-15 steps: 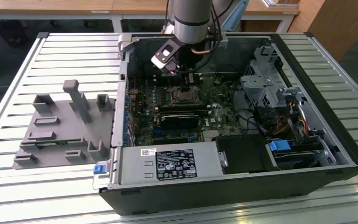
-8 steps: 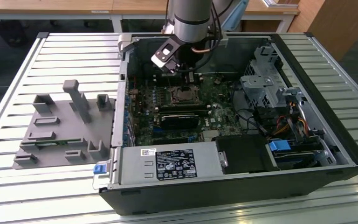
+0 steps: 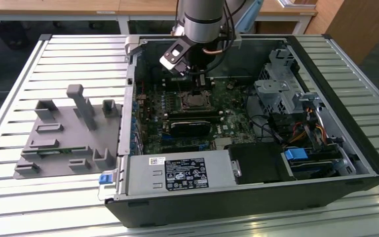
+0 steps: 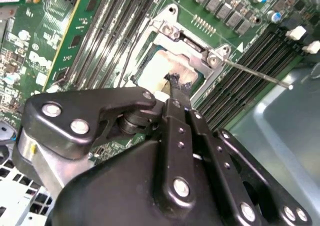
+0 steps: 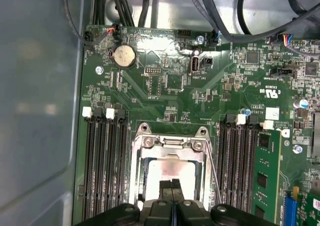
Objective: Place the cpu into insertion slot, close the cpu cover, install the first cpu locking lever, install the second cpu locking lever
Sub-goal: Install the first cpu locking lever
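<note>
The cpu (image 5: 167, 170) lies flat in the insertion slot (image 3: 193, 101) on the green board, its silver top showing in both wrist views (image 4: 152, 71). The cpu cover (image 5: 172, 143) lies down around it as a silver frame with a cut-out centre (image 4: 207, 56). One thin locking lever (image 4: 257, 74) sticks out sideways over the black memory slots, also seen as a slanted wire (image 5: 214, 172) beside the socket. My gripper (image 4: 178, 84) is shut with nothing between its fingers, the tips (image 5: 171, 187) right over the cpu's top. I cannot tell whether they touch it.
The open computer case (image 3: 347, 148) has tall walls around the board. Memory slots (image 5: 102, 171) flank the socket and a green memory module (image 5: 267, 176) stands on one side. Cables (image 3: 275, 128) and a drive cage (image 3: 278, 94) lie to the exterior view's right. A grey fixture (image 3: 64, 133) sits outside the case.
</note>
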You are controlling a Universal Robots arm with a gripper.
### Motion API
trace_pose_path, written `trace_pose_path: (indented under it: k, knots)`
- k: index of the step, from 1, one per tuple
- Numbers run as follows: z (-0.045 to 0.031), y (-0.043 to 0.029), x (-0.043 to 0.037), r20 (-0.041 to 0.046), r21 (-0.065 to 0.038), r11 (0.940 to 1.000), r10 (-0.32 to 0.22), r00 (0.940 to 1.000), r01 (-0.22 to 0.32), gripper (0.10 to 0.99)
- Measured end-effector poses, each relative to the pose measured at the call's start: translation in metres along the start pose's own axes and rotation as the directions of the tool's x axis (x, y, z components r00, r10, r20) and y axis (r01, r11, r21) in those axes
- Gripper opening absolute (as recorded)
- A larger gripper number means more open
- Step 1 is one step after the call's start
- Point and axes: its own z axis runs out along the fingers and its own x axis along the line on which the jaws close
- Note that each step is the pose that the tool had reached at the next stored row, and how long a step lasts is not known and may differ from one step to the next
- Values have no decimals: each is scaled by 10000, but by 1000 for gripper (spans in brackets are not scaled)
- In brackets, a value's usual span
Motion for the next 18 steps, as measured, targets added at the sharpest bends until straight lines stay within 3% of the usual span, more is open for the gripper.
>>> trace_pose_path:
  k: [18]
  knots:
    - [-189,-9,1,0,0,10000,1,10000,-1,106]
